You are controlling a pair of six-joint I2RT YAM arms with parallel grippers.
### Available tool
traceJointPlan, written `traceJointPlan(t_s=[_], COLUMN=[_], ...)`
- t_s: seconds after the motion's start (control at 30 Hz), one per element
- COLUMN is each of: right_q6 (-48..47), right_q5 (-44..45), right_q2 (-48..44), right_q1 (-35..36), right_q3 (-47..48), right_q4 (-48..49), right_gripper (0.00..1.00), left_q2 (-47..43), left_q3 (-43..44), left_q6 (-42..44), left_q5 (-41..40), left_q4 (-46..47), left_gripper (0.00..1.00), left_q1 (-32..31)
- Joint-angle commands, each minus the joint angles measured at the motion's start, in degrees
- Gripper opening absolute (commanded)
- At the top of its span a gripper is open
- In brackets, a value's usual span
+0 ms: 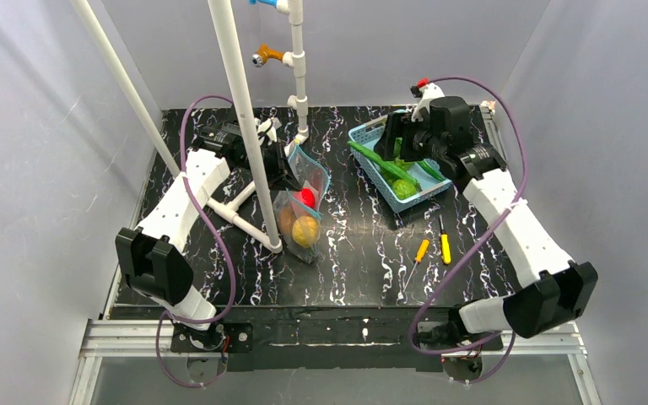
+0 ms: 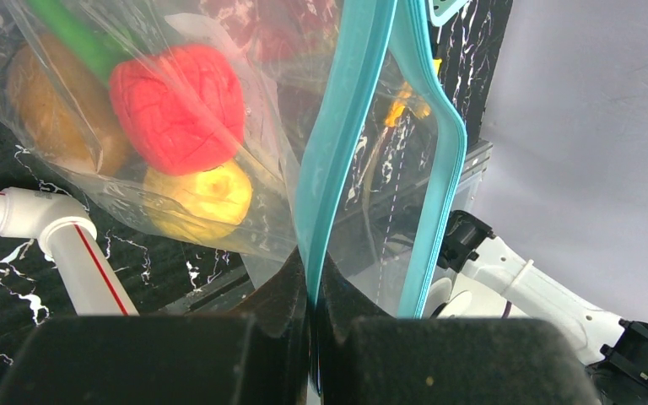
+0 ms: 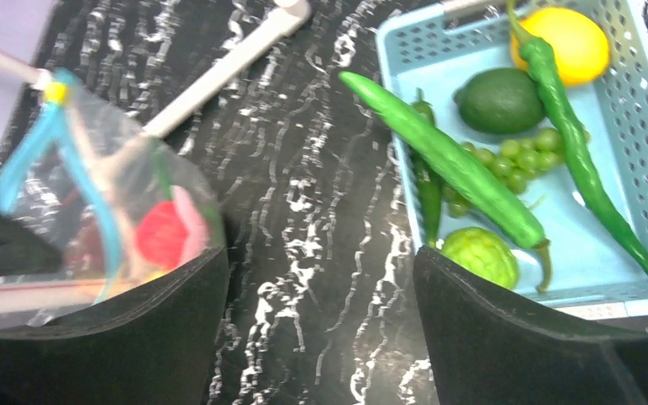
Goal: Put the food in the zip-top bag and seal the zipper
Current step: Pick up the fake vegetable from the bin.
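In the top view, the left claw point(image 1: 280, 164) grips the mouth edge of the zip-top bag point(image 1: 302, 211) left of the table's point(image 1: 363, 261) middle. The right claw point(image 1: 401, 145) hangs over the basket point(image 1: 359, 133), so the right arm is much nearer the remaining food. The left wrist view shows the jaws pinched shut on one lip of the zipper point(image 2: 346, 126). The other lip bows away, and a red piece point(image 2: 177, 105) and a yellow fruit point(image 2: 202, 198) are inside. In the right wrist view the claw is spread wide and empty. The long green pod point(image 3: 447, 160) lies ahead and to its right, slanting across the basket's left rim. The bag's mouth lies far to the left, so a diagonal grasp, then a leftward carry, seems needed.
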Motion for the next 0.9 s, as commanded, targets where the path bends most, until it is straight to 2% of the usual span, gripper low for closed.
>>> traceJointPlan(t_s=[0.0,0.13,0.3,0.37,0.43,0.63,0.7,0.77,0.87], right_q6=[-7.59,-16.16,-15.67,-16.34,-19.25,-22.38,-22.48,-21.6,-24.46], right_q5=[-0.66,-2.89,3.32,10.25,13.09,13.55,14.3,9.34,-5.08], right_q2=[4.26,11.15,20.63,25.97,30.97,40.87,43.32,43.85,40.07], right_q1=[-3.05,-3.79,-7.05,-7.74,-8.26,-9.39,-9.48,-9.93,-9.89], right_q3=[-1.43,1.67,11.13,15.53,20.79,32.88,36.43,37.31,30.8], right_q4=[4.52,5.23,1.82,-0.47,-3.3,-6.87,-9.43,-10.97,-8.15], right_gripper=[0.84,0.78,0.76,0.7,0.65,0.62,0.57,0.51,0.53], left_q2=[-1.58,-1.49,-1.1,-1.1,-0.92,-0.2,0.04,0.21,0.66], left_q3=[0.91,0.87,1.76,1.93,1.86,1.51,2.2,2.44,2.56], left_q6=[0.59,0.76,1.53,1.57,1.59,2.1,2.54,2.62,2.61], left_q5=[1.71,1.43,1.01,1.01,1.25,1.1,0.6,0.34,0.45], left_q4=[-1.07,-1.58,-3.3,-3.36,-3.35,-4.3,-5.18,-5.26,-4.97], left_gripper=[0.0,0.0,0.0,0.0,0.0,0.0,0.0,0.0,0.0], left_q1=[-0.12,-0.12,-0.12,-0.12,-0.12,-0.12,-0.12,-0.12,-0.14])
